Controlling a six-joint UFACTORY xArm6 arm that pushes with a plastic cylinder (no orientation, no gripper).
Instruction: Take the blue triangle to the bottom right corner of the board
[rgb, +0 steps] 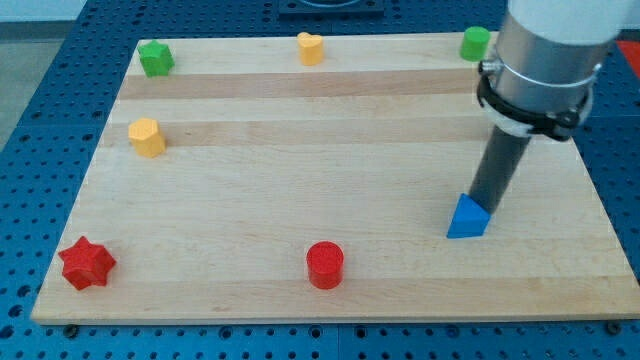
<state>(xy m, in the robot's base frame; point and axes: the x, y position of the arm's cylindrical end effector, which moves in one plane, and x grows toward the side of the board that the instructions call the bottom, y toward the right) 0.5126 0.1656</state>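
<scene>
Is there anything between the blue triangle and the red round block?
No. In the camera view, only bare wooden board lies between the blue triangle and the red cylinder. My tip sits at the triangle's far side, toward the view's top.

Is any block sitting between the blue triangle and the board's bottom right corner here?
No. The board between the blue triangle and the bottom right corner is bare wood. My tip sits against the triangle's upper right side. The red cylinder lies off to the view's left.

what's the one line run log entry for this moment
tip: touching blue triangle from upper right | triangle: right half of board, short of bottom right corner | nearest other: red cylinder, apart
</scene>
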